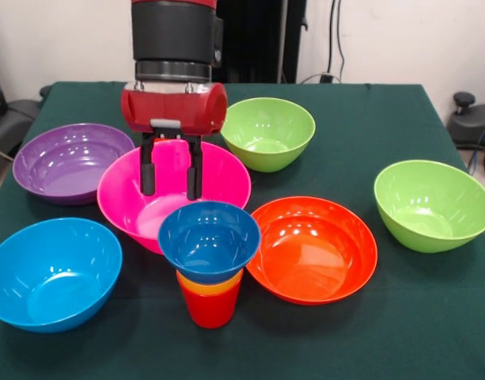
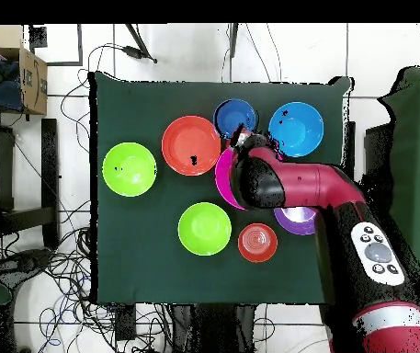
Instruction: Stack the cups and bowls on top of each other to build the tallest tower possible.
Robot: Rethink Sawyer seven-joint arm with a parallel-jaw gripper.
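My gripper [image 1: 172, 169] hangs open and empty over the large glossy pink plastic bowl [image 1: 226, 176]. The multicoloured cup-and-bowl tower [image 1: 210, 265] stands upright on the dark green tablecloth [image 1: 369, 119].

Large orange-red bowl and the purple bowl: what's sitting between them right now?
In the front view, the pink bowl lies between the large orange-red bowl and the purple bowl, with the open gripper hanging over it.
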